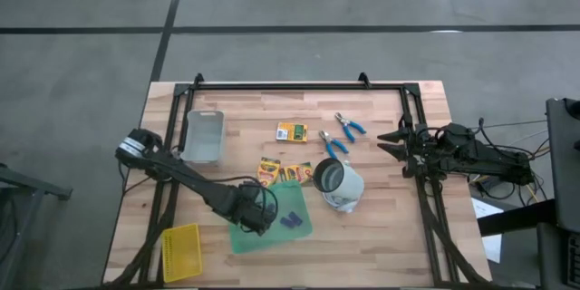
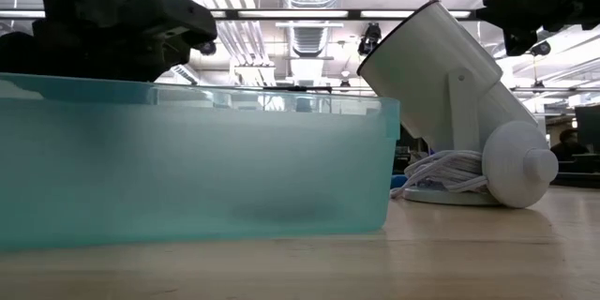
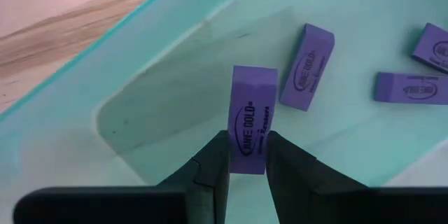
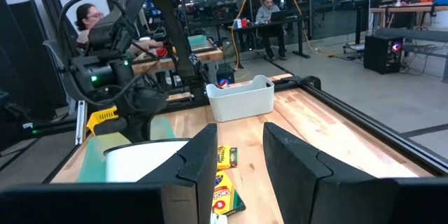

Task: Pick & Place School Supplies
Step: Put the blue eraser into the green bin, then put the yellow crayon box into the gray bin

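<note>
In the left wrist view my left gripper (image 3: 248,143) is shut on a purple eraser (image 3: 252,105), just above the floor of the translucent green tray (image 3: 175,91). Three more purple erasers (image 3: 306,66) lie flat on that floor. From above, my left gripper (image 1: 261,222) is over the tray's left part (image 1: 243,237). Yellow-and-green crayon boxes (image 1: 292,131) (image 1: 270,172) and two blue-handled tools (image 1: 349,125) (image 1: 331,145) lie on the wooden table. My right gripper (image 1: 384,142) waits open at the table's right edge, level, with nothing between its fingers (image 4: 203,161). My left gripper pinches the purple eraser's two narrow sides at one end (image 3: 248,155), between the two fingers. The fingers come from above, pointing steeply down. The eraser lies about level between them, printed face toward the camera. I cannot tell whether it touches the tray floor.
A white cup-shaped device (image 1: 340,186) with a coiled cord lies tipped over right of the tray. A whitish-grey bin (image 1: 204,136) stands at the far left and a yellow mesh basket (image 1: 181,252) at the near left corner. People sit beyond the table (image 4: 87,17).
</note>
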